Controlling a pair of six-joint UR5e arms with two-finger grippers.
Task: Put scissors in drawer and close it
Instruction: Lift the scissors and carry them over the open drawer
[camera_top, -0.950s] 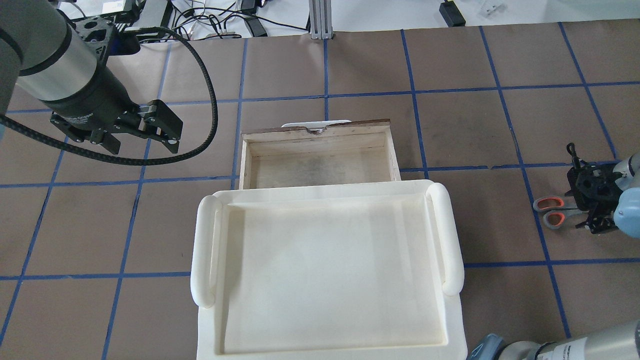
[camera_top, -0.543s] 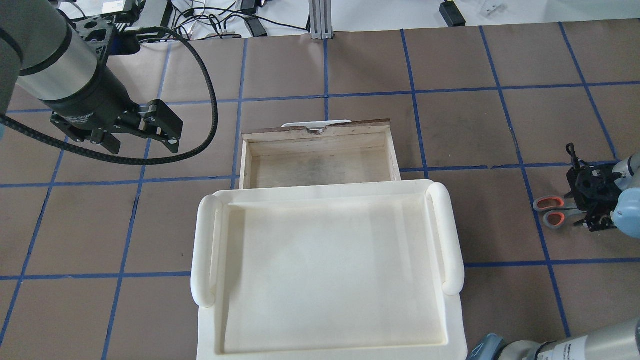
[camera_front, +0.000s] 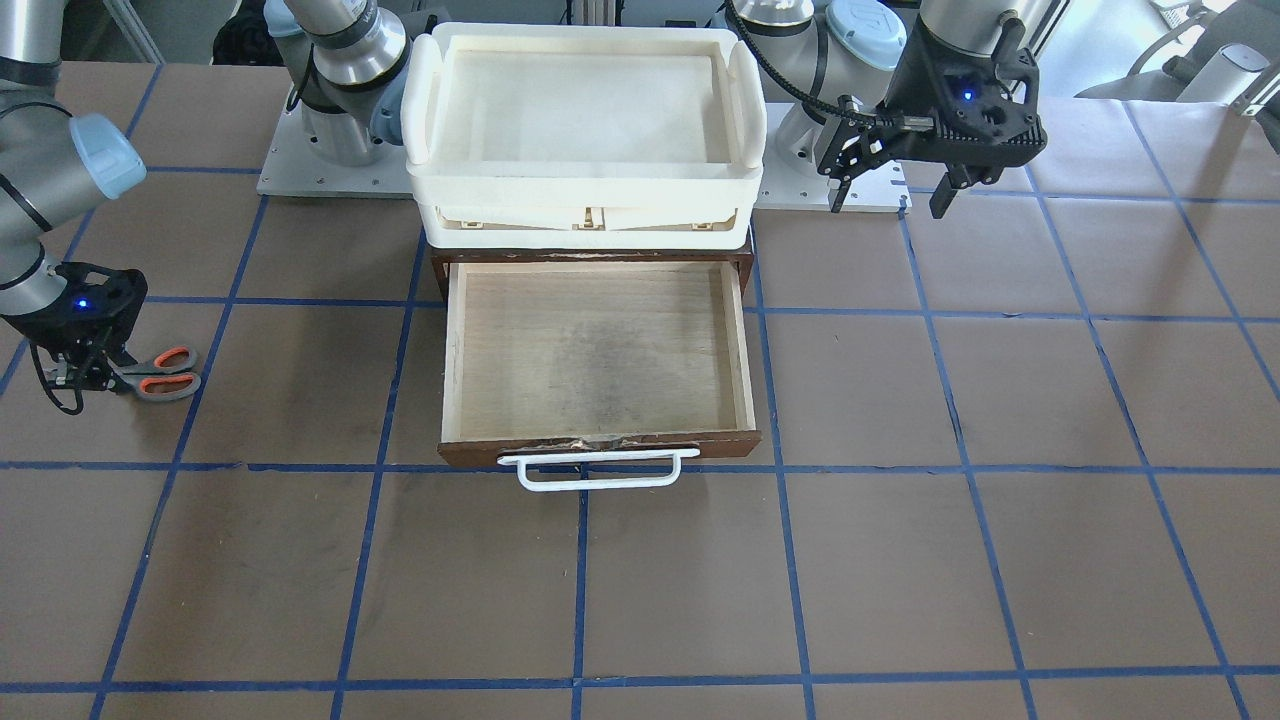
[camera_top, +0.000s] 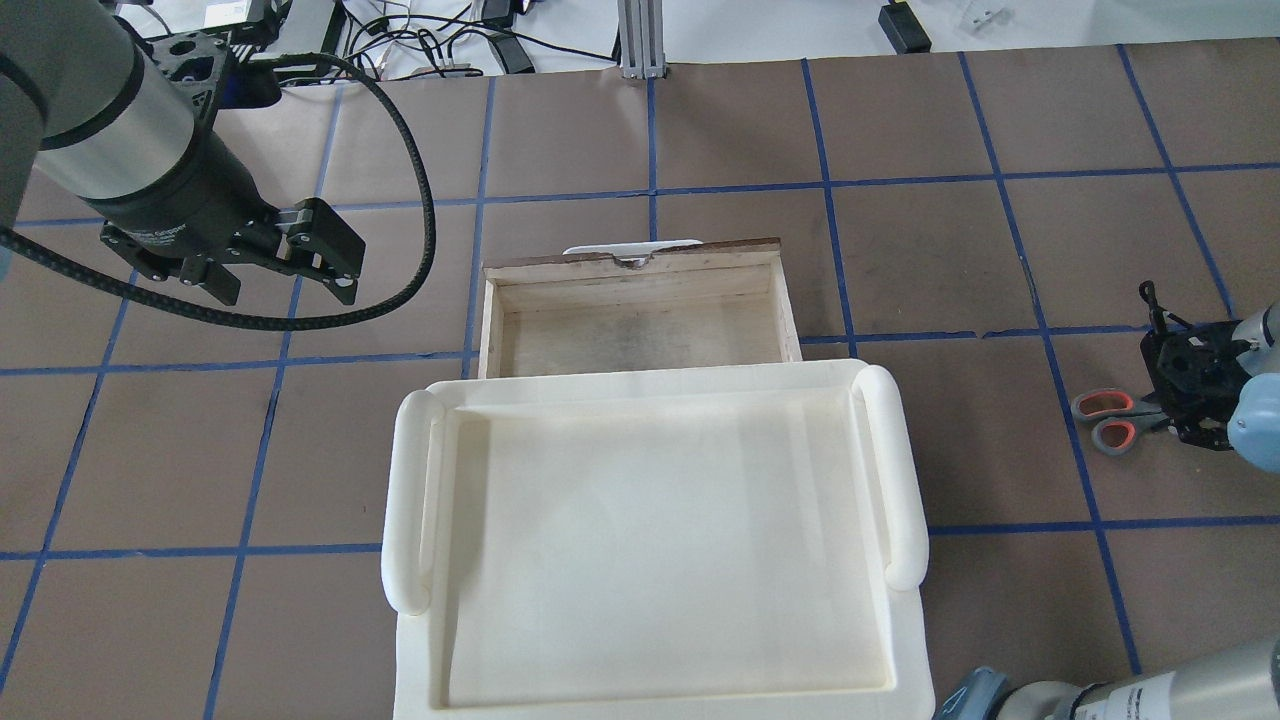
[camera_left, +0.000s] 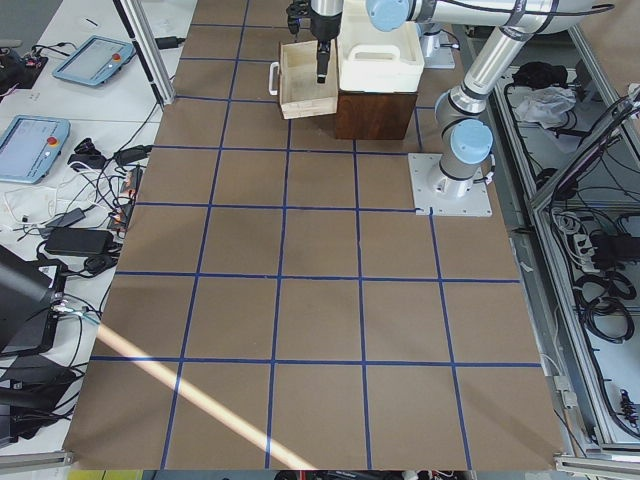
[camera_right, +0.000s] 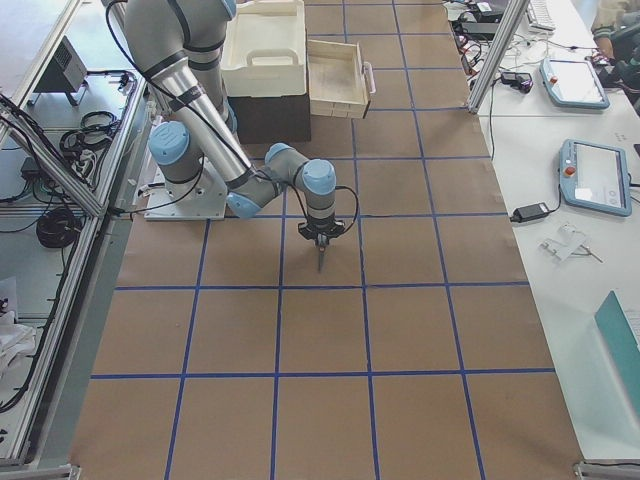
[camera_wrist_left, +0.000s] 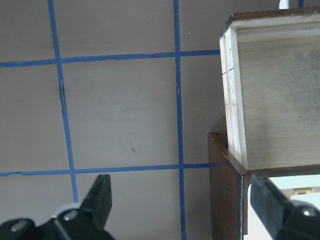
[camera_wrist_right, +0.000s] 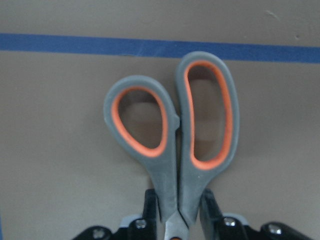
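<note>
Two grey plastic loops lined in orange-red mark the scissors (camera_wrist_right: 170, 155), their narrow neck pinched between the black fingers (camera_wrist_right: 210, 207) of the right gripper (camera_top: 1185, 405), well apart from the drawer (camera_front: 745, 350) on the matte brown, blue-taped table (camera_top: 1000, 250). That drawer stands pulled out, a shallow box of pale grainy plywood with a dark reddish-brown front and thin white wire handle (camera_front: 598, 472), beneath a smooth cream plastic bin (camera_front: 585, 205). The left gripper (camera_top: 285, 270) hangs with jaws spread wide, empty.

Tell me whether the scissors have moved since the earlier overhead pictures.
Yes, slightly: the scissors have shifted toward the view's right edge, farther from the blue tape line beside their handles.
</note>
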